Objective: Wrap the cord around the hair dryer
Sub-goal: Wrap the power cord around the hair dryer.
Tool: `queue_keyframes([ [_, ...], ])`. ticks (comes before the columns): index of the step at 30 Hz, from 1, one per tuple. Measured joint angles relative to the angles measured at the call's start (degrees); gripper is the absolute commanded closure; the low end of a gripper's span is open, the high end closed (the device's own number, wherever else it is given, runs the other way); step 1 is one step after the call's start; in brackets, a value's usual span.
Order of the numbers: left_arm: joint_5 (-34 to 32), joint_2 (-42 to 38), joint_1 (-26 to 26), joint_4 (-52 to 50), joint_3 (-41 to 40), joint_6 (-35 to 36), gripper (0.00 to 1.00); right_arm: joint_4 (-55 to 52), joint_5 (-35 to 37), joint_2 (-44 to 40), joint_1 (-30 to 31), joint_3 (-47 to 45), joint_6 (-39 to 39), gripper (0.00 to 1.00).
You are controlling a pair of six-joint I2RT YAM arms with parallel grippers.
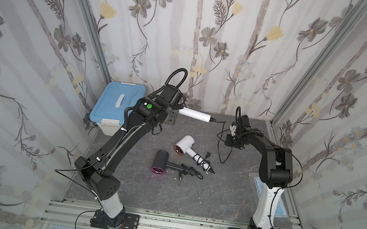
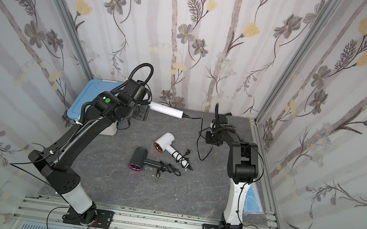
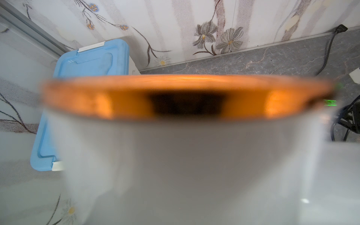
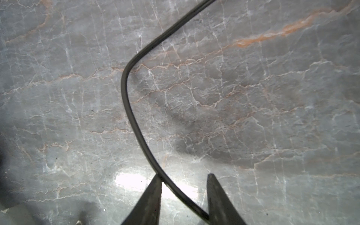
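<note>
My left end effector is clamped on the head of the white hair dryer. I judge that from the way the dryer juts out level above the far middle of the table; the fingers themselves are hidden, and the left wrist view shows only a blurred white shell and a copper rim. The handle points right, a smooth, hard plastic cylinder with a few ribbed rings near its end, rigid and probably light but slick. The cord leaves that end, runs right, then droops in a slack loop to the table. It looks thin, round, rubbery and limp, though springy enough to hold its bends. My right end effector stands apart, its dark ribbed fingers either side of the cord, one brushing it, not yet pinching. Gripping here, well along from the handle, should leave enough slack to lay turns, and I expect the coils to slide on so smooth a handle. A wrapped white dryer and a black dryer lie nearer, mid-table.
</note>
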Motion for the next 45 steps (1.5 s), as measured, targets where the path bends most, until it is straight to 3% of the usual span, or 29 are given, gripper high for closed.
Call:
queue_keyframes([
  [7,0.00,-0.09,0.00,0.04,-0.09,0.00,1.00,-0.55,0.20,-3.54,0.20,-0.72,0.07,1.00],
  [13,-0.02,-0.57,0.15,0.09,-0.15,0.00,1.00,0.26,0.42,-16.13,-0.66,-7.67,2.73,1.00],
  [19,0.83,-1.77,0.68,1.51,-1.53,-0.31,1.00,2.82,1.05,-27.32,-3.02,-22.99,8.02,1.00],
  [23,2.43,-2.08,0.83,3.52,-2.12,-1.53,1.00,10.60,-1.20,-33.59,-2.95,-32.35,11.74,1.00],
  [26,4.28,-2.08,0.81,5.62,-3.58,-3.74,1.00,9.99,-5.86,-40.06,-0.07,-36.52,13.88,1.00],
  [31,6.03,-2.03,0.70,12.41,-9.70,-10.86,1.00,11.13,-6.01,-48.04,6.91,-36.89,14.27,1.00],
  [37,8.13,-1.60,0.63,19.23,-15.30,-17.97,1.00,10.25,-1.38,-49.33,6.86,-37.94,13.73,1.00],
  [45,5.49,-3.19,0.68,21.05,-15.47,-18.47,1.00,9.51,-1.11,-44.63,3.76,-42.49,16.74,0.96],
])
